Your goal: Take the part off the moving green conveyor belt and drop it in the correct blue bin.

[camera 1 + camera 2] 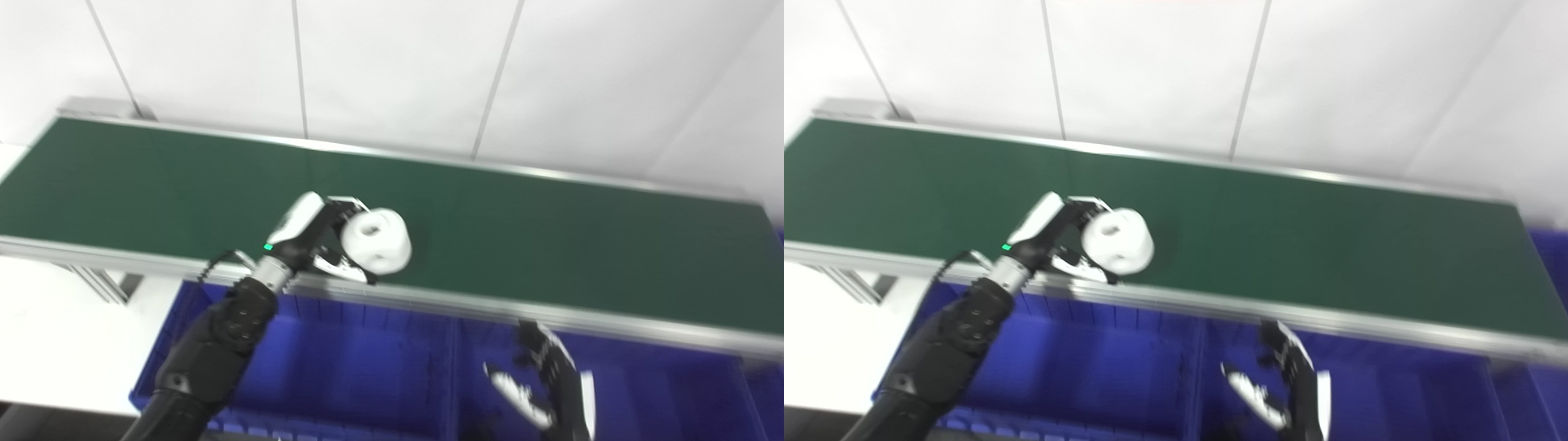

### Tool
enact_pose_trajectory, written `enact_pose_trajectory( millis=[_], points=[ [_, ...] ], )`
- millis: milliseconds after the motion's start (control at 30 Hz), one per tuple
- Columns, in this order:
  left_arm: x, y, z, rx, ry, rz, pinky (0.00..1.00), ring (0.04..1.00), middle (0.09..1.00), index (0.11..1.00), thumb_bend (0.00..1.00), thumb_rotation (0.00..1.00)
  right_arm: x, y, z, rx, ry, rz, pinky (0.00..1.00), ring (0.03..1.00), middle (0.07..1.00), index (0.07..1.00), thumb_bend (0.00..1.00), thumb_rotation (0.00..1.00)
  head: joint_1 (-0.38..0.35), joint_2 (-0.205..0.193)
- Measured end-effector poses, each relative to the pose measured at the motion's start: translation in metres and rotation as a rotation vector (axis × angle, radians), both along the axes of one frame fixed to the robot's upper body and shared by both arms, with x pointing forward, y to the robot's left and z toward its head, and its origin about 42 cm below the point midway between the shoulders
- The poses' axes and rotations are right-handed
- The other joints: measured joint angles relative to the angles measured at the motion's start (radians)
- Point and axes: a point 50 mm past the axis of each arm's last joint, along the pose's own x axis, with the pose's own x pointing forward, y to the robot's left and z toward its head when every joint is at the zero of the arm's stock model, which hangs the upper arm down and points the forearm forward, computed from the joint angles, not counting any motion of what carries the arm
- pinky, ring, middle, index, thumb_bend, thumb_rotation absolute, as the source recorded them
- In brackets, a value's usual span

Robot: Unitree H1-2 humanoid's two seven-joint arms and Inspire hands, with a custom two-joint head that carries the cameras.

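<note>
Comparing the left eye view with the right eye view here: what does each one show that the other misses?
Only the left eye view shows a strip of white tabletop past the belt's far left end, cut off in the right eye view.

Only the right eye view shows more blue bin beyond the belt's right end.

Both share the left robot hand closed around the white part over the green conveyor belt, and the right robot hand open, holding nothing, over the blue bins below.

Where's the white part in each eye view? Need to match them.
Left eye view: white part just left of centre, over the belt's near edge, held by the left hand.
Right eye view: further left.
Shared landmark: green conveyor belt.
</note>
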Motion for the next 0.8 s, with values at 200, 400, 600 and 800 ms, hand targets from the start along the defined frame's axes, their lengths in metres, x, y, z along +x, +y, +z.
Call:
enact_pose_trajectory(
  millis=[200,400,600,800],
  points=[
    [-0.038,0.012,-0.026,0.007,0.066,-0.022,0.43,0.41,0.497,0.538,0.5,0.0,0.0,-0.001,0.008,0.012,-0.022,0.003,0.7,0.764,0.753,0.749,0.65,0.2,0.001,0.025],
    [-0.069,-0.003,-0.054,0.034,0.153,-0.06,0.44,0.405,0.494,0.54,0.5,0.0,-0.002,-0.005,0.009,0.02,-0.013,-0.011,0.71,0.762,0.748,0.742,0.67,0.2,-0.005,0.034],
    [-0.074,-0.011,-0.071,0.118,0.23,-0.071,0.47,0.407,0.487,0.542,0.49,0.0,-0.004,-0.007,0.01,0.015,-0.004,-0.017,0.71,0.764,0.746,0.745,0.66,0.22,-0.002,0.031],
    [-0.076,-0.01,-0.08,0.227,0.318,-0.056,0.6,0.65,0.709,0.667,0.56,0.02,-0.005,-0.008,0.01,0.012,0.001,-0.021,0.71,0.758,0.742,0.741,0.65,0.24,-0.005,0.031]
  ],
)
